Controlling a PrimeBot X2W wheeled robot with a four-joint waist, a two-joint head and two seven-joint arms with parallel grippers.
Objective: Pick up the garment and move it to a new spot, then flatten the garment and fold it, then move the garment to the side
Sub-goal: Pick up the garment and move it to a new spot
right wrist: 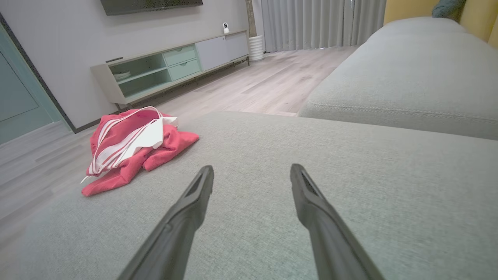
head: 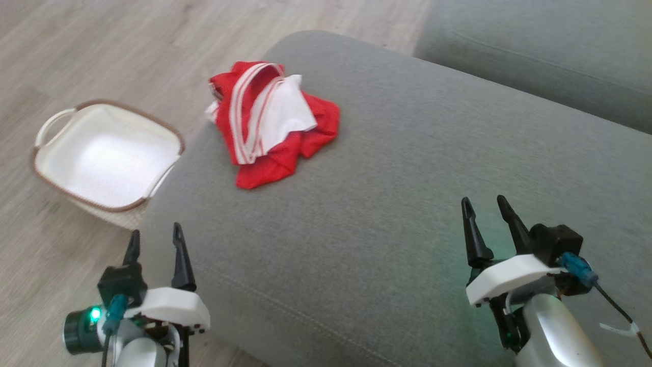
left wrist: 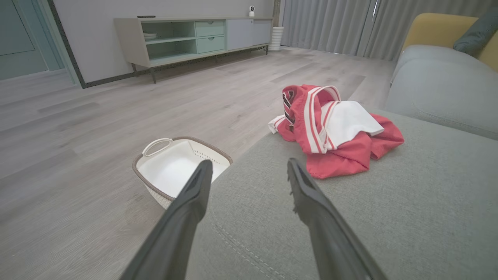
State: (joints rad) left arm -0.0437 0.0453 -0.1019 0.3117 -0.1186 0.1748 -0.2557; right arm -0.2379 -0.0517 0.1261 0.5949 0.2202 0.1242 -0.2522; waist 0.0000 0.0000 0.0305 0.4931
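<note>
Right now I am facing a broad grey sofa cushion (head: pixel 407 204), which is serving as my folding surface. My left fingers (head: pixel 179 255) are standing wide apart and holding nothing, hovering at the cushion's near left corner. My right fingers (head: pixel 471 229) are also standing wide apart and holding nothing, hovering over the cushion's near right part. Both pairs are pointing forward, and I judge they are waiting this way so either one can reach out first.

The garment (head: pixel 272 120) is lying in a crumpled heap at the cushion's far left corner, close to the edge. It is red with white stripes, and a white panel is folding over the top. It is sitting well apart from both pairs of fingers, so I judge the first pick-up is not yet begun. Because the heap is bunched near the edge, the bare middle of the cushion is looking like the better place to spread it flat.

A white basket (head: pixel 102 158) with a brown rim and loop handles is sitting on the wooden floor (head: pixel 76 41), just beside the cushion's left side and below the garment. It is holding nothing. A second grey cushion (head: pixel 535 51) is lying beyond the first. Through my left wrist view, a low cabinet (left wrist: pixel 175 35) is standing against the far wall; its open shelves are holding something pale, too small to name.
</note>
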